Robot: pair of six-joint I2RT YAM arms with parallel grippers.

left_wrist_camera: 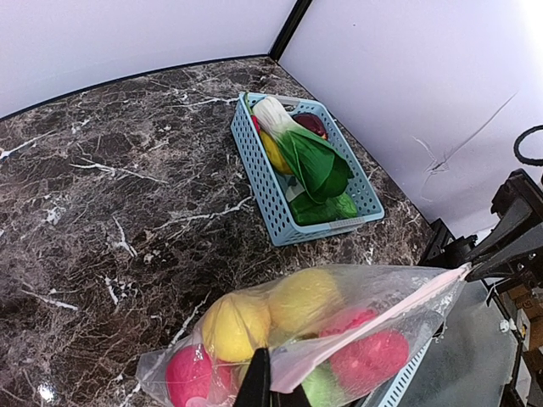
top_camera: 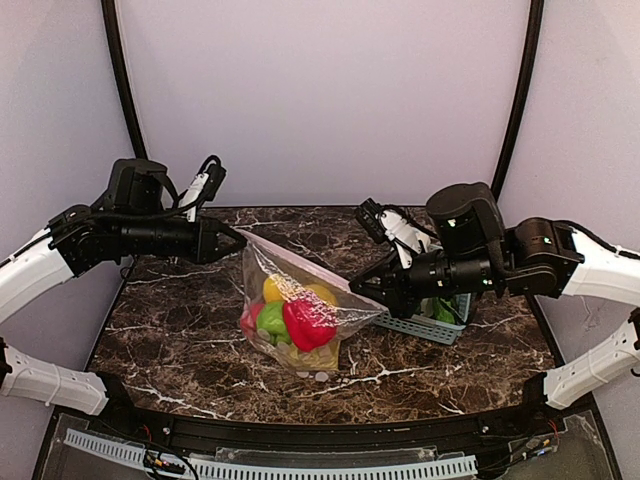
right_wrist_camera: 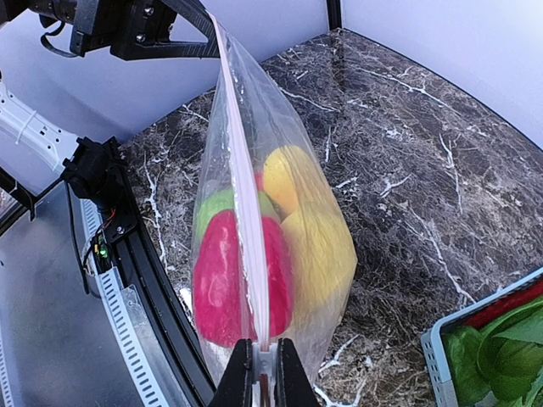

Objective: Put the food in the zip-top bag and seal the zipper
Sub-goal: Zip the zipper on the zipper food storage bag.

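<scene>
Dark marbled counter (top_camera: 170,330), pale walls (top_camera: 320,100) behind. The bag (top_camera: 268,262) hangs stretched between the arms near mid-counter. Its bottom seems to rest on the counter, with the food (top_camera: 306,322), yellow, red and green pieces, bunched low inside. The left tool (left_wrist_camera: 265,386) is pressed together on one end of the zipper (right_wrist_camera: 243,212). The right tool (right_wrist_camera: 259,375) pinches the other end, so the pink zipper runs taut between them. We cannot tell whether it is sealed along its whole run. We judge the film thin, floppy and slick, and the load lumpy and fairly light, so it will sag wherever unsupported. Best hold is the stiffer zipper itself, at the corners. A blue basket (left_wrist_camera: 265,182) holding greens (left_wrist_camera: 318,165) sits apart on the right.
</scene>
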